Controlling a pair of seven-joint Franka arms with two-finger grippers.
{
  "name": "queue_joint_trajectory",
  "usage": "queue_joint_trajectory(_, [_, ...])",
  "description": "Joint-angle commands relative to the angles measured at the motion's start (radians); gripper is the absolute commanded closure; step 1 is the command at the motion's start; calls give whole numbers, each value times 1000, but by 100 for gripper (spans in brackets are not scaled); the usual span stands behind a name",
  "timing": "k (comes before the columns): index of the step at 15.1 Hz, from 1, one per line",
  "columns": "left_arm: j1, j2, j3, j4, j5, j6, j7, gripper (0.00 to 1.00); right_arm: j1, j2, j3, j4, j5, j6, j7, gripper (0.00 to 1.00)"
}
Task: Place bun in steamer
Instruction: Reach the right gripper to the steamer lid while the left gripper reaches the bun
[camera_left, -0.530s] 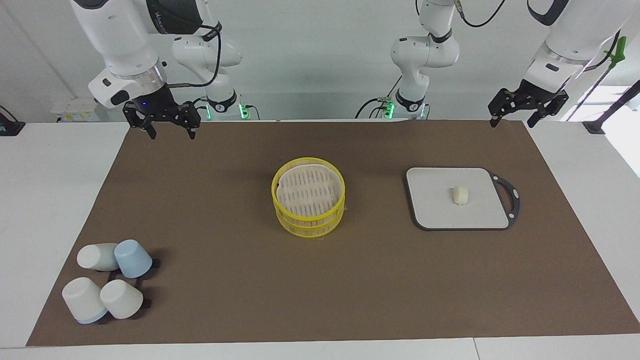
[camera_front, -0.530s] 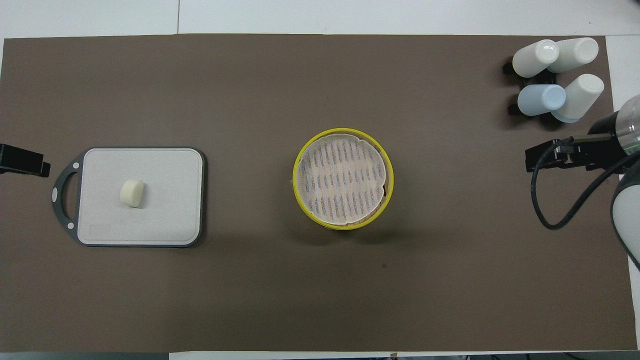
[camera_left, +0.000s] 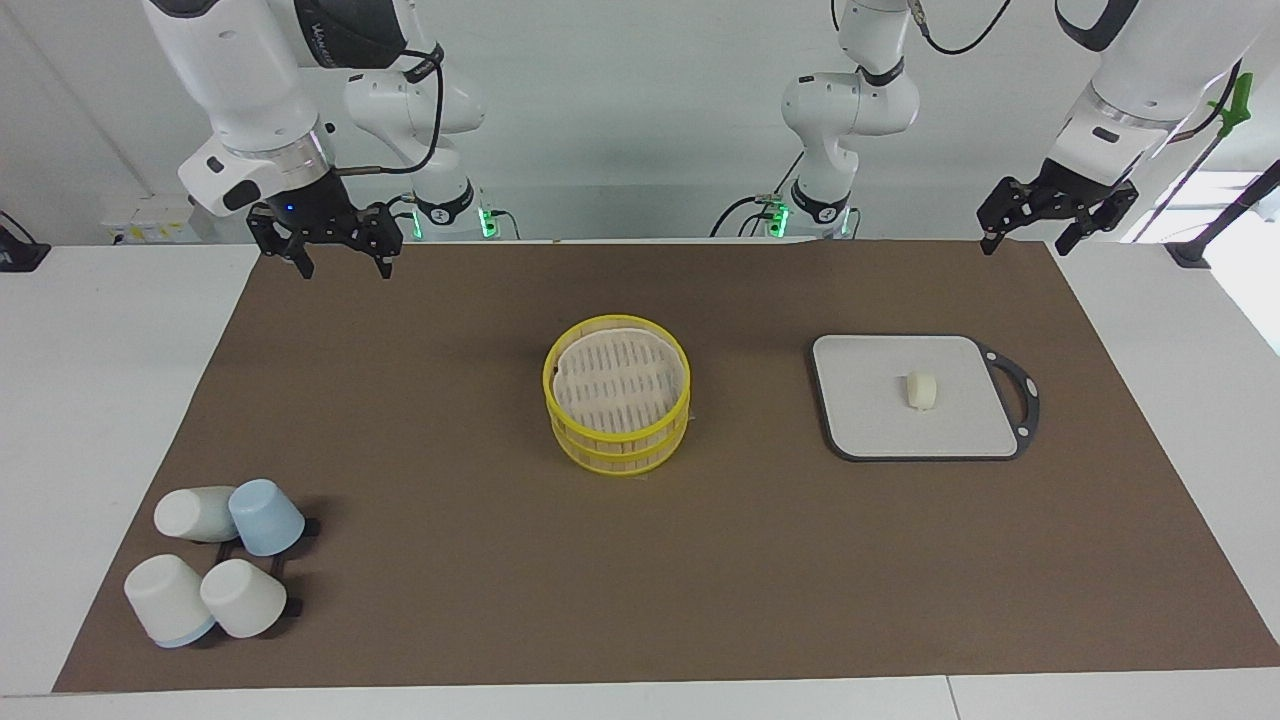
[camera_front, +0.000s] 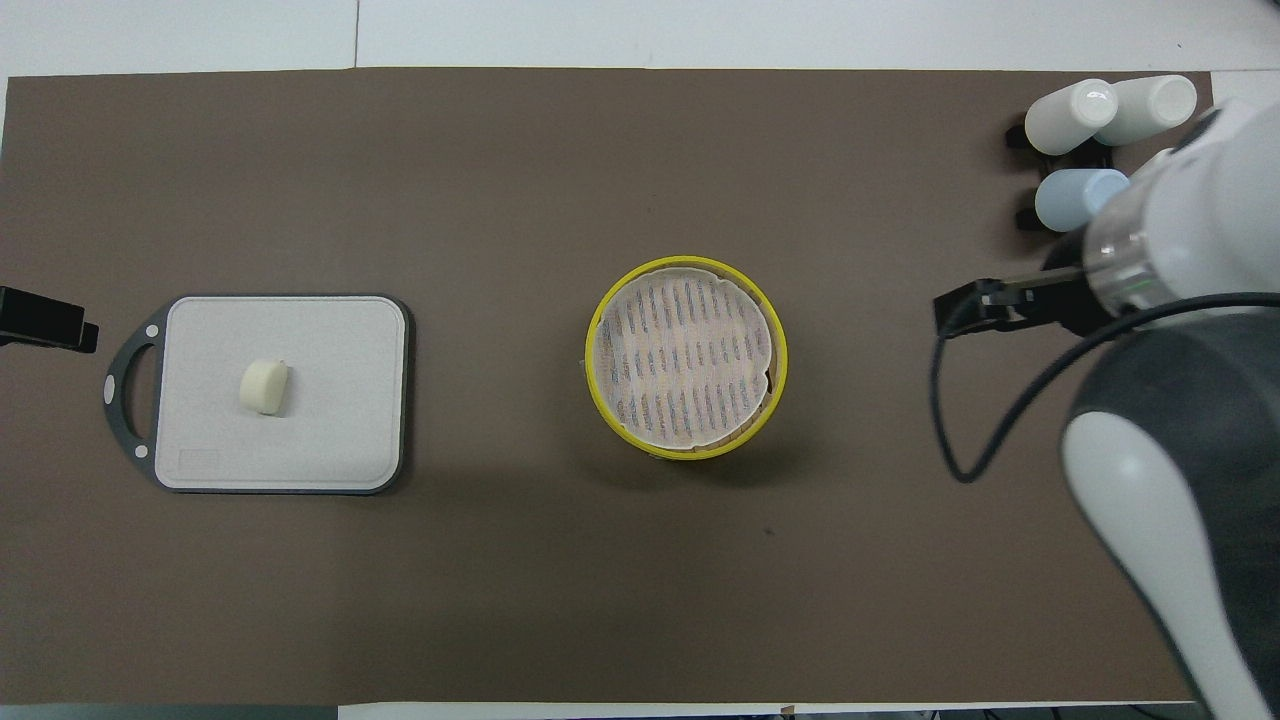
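Note:
The bun (camera_left: 921, 390) is a small cream dough piece lying on a grey board (camera_left: 865, 420) toward the left arm's end of the table; it also shows in the overhead view (camera_front: 264, 386). The steamer (camera_left: 549, 380), a round basket with yellow rims and stacked tiers, stands mid-mat with its pale slatted floor bare, as the overhead view (camera_front: 597, 330) also shows. My left gripper (camera_left: 1025, 245) hangs open and empty over the mat's corner by its base. My right gripper (camera_left: 343, 268) hangs open and empty over the mat's edge by its base.
Several upturned cups (camera_left: 215, 560), white and pale blue, sit on a black rack at the mat's corner farthest from the robots, at the right arm's end. The right arm (camera_front: 1180, 300) covers part of them in the overhead view. The board has a dark handle (camera_left: 1022, 395).
The right arm has swung toward the middle of the table in the overhead view and now covers some cups. Both grippers have stayed at the same height. The bun and the steamer have not moved.

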Motion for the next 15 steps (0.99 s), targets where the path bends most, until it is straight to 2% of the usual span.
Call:
queue_joint_trajectory(1, [-7, -13, 6, -20, 8, 14, -12, 0, 200, 233, 48, 212, -83, 15, 273, 0])
queue_joint_trajectory(3, [-2, -53, 6, -108, 8, 67, -9, 0, 311, 289, 47, 204, -125, 125, 391, 0])
queue_joint_trajectory(5, [-1, -122, 10, -293, 8, 215, -5, 0, 344, 332, 52, 139, -128, 268, 534, 0])
queue_joint_trajectory(7, [5, -142, 13, -444, 8, 360, 24, 0, 373, 344, 52, 72, -128, 349, 544, 0])
queue_joint_trajectory(10, [45, -100, 13, -585, 8, 562, 214, 0, 424, 367, 49, -5, -134, 429, 565, 0])
queue_joint_trajectory(11, [48, -64, 13, -611, 8, 613, 233, 0, 428, 361, 49, -49, -142, 471, 565, 0])
queue_joint_trajectory(13, [48, -20, 13, -661, 8, 726, 233, 0, 428, 356, 49, -70, -165, 483, 559, 0])
queue_joint_trajectory(14, [47, 2, 11, -678, 8, 760, 233, 0, 427, 356, 49, -73, -165, 485, 559, 22])
queue_joint_trajectory(15, [41, 23, 11, -691, 8, 799, 235, 0, 427, 353, 49, -80, -167, 486, 556, 50])
